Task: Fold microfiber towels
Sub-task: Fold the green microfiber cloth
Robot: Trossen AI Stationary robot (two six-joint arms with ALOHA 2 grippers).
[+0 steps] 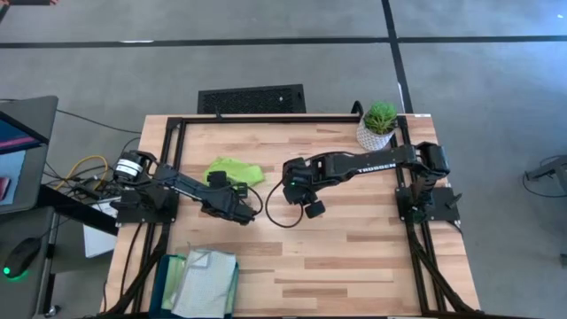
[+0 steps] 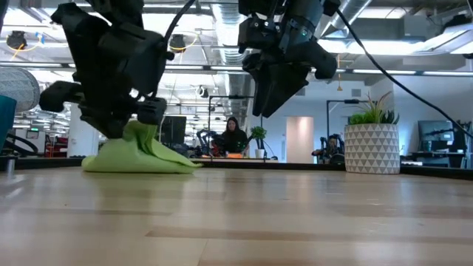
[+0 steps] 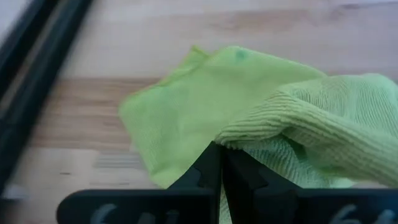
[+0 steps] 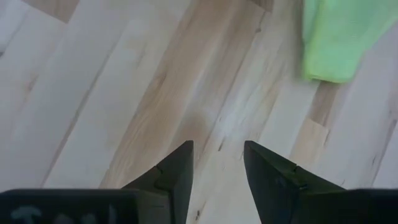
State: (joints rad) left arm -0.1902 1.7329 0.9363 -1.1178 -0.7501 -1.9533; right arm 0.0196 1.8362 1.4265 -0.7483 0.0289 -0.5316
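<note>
Nearest the low camera, bare counter (image 2: 236,222) runs back to the lime green towel (image 2: 140,155), which lies in a rumpled heap on the counter's left half and is lifted at one point. At that point the left pincer (image 3: 222,163) is pressed together on a fold of the cloth, holding only a narrow bunch of it. That thin hold is the main risk: if the arm draws the edge across, the pile could slide out of the jaws, or the whole towel could drag along the wood instead of folding over itself, leaving it bunched rather than flat.

Just beyond and to the side, the right pincer (image 4: 217,165) hangs above bare wood with its jaws spread and nothing between them, near the towel but apart from it. With no second hold to pin the far side, the cloth has nothing to fold against. The two arms also stand close, so a sweep toward the middle could bring them into contact.

Farther back, the potted plant (image 2: 372,140) stands at the counter's far edge.
</note>
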